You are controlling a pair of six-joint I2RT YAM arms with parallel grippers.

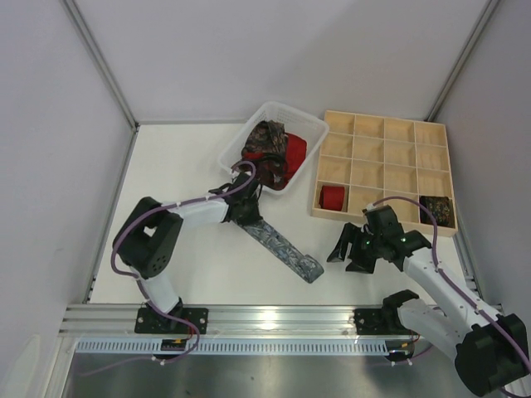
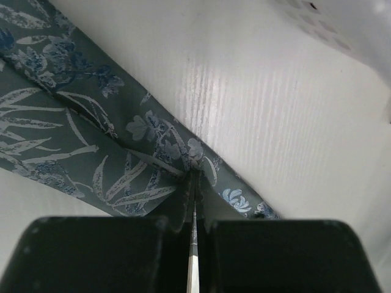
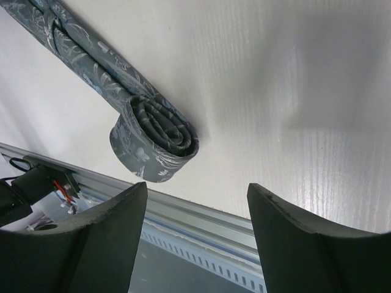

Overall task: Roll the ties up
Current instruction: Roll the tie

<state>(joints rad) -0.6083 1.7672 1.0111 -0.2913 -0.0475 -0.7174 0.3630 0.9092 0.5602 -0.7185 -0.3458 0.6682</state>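
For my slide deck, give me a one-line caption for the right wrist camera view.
Open right gripper hovering near the grey patterned tie, its end partly rolled on the white table.

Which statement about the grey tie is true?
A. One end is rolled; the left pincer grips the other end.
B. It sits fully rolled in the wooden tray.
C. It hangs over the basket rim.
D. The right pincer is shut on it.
A: the grey tie has a small roll at its near end, the left pincer is shut on its far end, and the right pincer is open.
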